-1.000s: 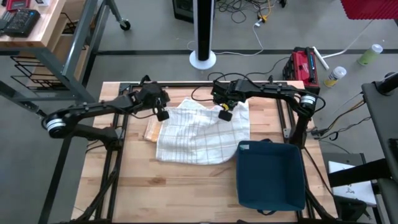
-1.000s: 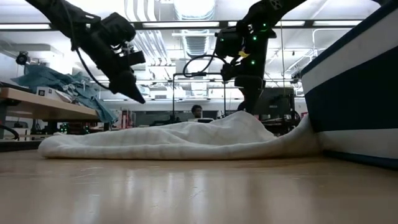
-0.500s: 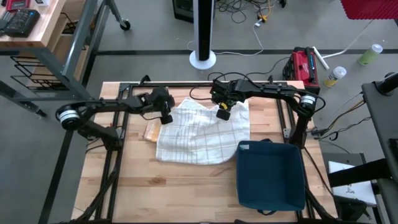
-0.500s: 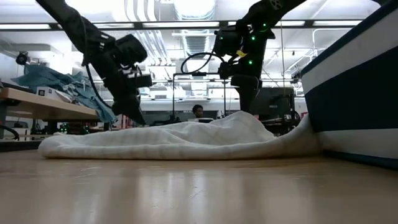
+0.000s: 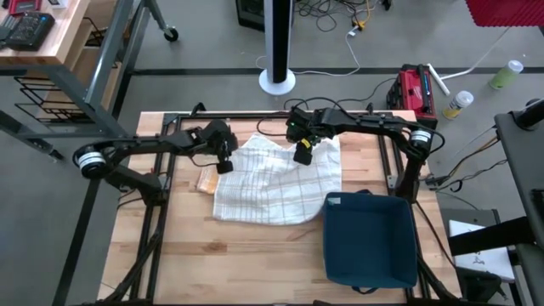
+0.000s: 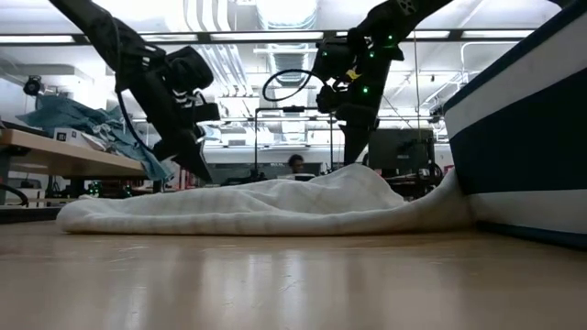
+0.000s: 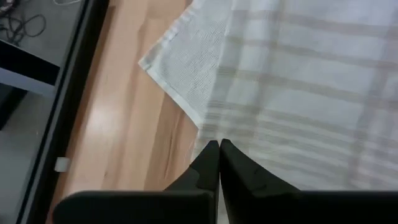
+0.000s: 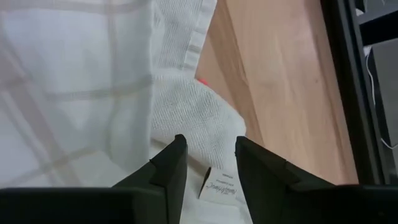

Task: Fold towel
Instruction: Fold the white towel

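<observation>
Overhead, both pincers point(image 5: 224, 165) point(image 5: 301, 155) above towel point(image 5: 276, 183).

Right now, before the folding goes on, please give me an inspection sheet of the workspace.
Surface: wooden table, bare toward the front.
Job's things: checked towel, crumpled, unfolded.
Clutter: dark blue bin against the towel; small orange item at its left edge.
Hands: left hand shut, empty, over the towel's left corner; right hand open above the far corner with the label.
Cables: loops on the floor.
Surroundings: white pole base, red case.
</observation>
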You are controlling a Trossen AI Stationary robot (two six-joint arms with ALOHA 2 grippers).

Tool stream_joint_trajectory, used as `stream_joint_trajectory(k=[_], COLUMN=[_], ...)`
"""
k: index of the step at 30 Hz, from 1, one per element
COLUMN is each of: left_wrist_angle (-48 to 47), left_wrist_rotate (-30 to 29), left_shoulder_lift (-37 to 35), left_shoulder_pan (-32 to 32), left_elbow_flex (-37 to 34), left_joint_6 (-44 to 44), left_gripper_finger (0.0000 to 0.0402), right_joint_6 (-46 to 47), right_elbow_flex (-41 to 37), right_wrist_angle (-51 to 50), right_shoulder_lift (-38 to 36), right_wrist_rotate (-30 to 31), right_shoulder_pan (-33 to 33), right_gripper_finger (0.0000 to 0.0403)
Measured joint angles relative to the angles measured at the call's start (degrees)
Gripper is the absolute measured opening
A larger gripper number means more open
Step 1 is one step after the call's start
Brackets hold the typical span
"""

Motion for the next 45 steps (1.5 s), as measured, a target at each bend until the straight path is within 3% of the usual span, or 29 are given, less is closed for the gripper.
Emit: stream_joint_trajectory(k=[4, 11, 20, 27, 32, 36, 45], left_wrist_angle=[-1.0, 0.0, 7.2, 9.4, 8.9, 7.0, 3.0], left_wrist_rotate=[0.0, 2.2, 2.9, 1.6, 1.5, 1.4, 1.0], left_shoulder_lift=[-1.6, -2.1, 1.7, 9.1, 11.5, 9.5, -0.7], left_shoulder_pan=[0.0, 0.0, 0.0, 0.0, 0.0, 0.0, 0.0], left_elbow_flex=[0.0, 0.0, 0.0, 0.0, 0.0, 0.0, 0.0], left_joint_6=[-0.4, -1.0, -1.1, -1.1, 0.3, 0.6, 0.1], left_gripper_finger=[0.0000, 0.0002, 0.0039, 0.0057, 0.0015, 0.0007, 0.0001], right_joint_6=[-0.6, -9.9, -14.6, -14.5, -14.0, -14.5, -14.7], right_elbow_flex=[0.0, -0.1, -3.2, -4.0, -4.0, -4.0, -4.0], right_wrist_angle=[-1.2, -10.0, -4.7, -3.8, -5.2, -5.2, -6.9], right_shoulder_lift=[-0.1, -2.0, -2.0, -2.0, -2.0, -2.0, -4.0], right_wrist_rotate=[-0.2, -3.1, -8.6, -8.5, -8.5, -8.3, -4.0], right_shoulder_pan=[0.0, 0.0, 0.3, 0.5, 0.5, 0.5, 1.5], right_gripper_finger=[0.0120, 0.0121, 0.0133, 0.0083, 0.0039, 0.0006, 0.0001])
